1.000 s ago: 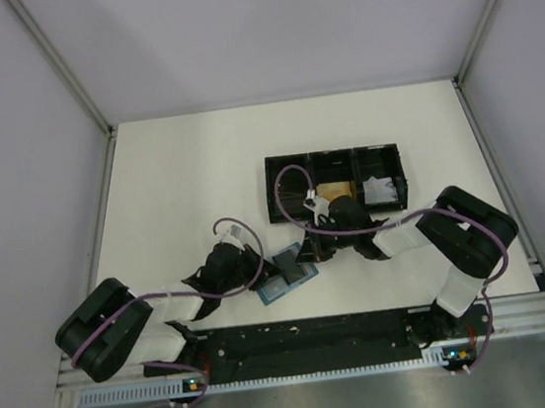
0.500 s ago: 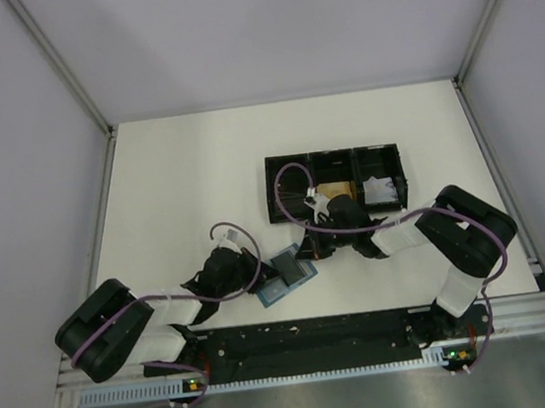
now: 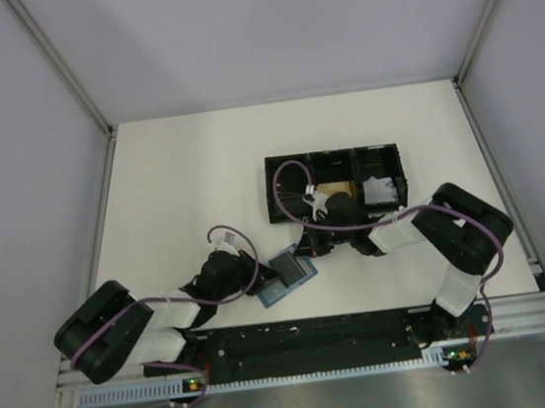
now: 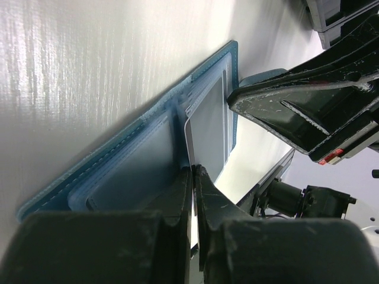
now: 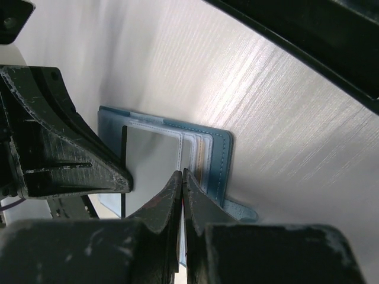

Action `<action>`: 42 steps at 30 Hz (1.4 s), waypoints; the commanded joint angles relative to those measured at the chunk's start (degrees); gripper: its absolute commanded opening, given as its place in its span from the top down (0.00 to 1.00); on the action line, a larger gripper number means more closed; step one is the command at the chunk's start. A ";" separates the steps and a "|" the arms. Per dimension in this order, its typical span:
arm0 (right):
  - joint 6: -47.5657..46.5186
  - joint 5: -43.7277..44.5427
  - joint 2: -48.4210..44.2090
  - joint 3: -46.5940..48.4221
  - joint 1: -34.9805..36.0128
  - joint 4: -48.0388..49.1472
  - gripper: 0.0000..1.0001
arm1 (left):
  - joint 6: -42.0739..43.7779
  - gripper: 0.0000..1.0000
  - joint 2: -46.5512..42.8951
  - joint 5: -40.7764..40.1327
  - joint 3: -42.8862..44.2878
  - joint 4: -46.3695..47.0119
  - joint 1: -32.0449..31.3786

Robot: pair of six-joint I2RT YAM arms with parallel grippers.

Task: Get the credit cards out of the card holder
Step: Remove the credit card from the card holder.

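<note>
The left jaws are all but pressed together, leaving only a thin slit. They seem to pinch a pale inner edge of the card holder (image 4: 136, 148), though the close view does not show whether that edge is a card or a pocket. The right jaws are pressed together, tips down at the stitched rim of a pocket on the same leaf of the holder. Whether a card is caught between them cannot be told.

The card holder lies open on the desk (image 3: 180, 176), lighter inner faces up, set at a slant between the two arms and just in front of the black tray (image 3: 272, 192). An orange-gold card (image 3: 336, 192) rests in the tray's middle compartment. A white wad of paper (image 3: 380, 189) sits in its right one.
</note>
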 commanded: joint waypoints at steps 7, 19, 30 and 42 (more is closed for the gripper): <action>-0.15 -3.70 -1.16 -1.72 -0.41 -0.21 0.84 | 0.52 1.00 1.74 0.26 -2.79 6.22 -0.10; 2.75 -10.20 -0.72 -3.92 -1.72 6.81 0.82 | 2.28 1.00 0.52 -0.44 -5.34 15.63 -0.10; 5.65 -14.34 1.38 -4.53 -2.25 12.00 0.75 | 3.51 1.00 -0.01 -0.61 -7.36 20.46 -0.10; 5.65 -13.29 3.84 -4.36 -2.16 12.53 0.80 | 2.72 1.00 4.90 0.18 -8.76 28.35 -0.10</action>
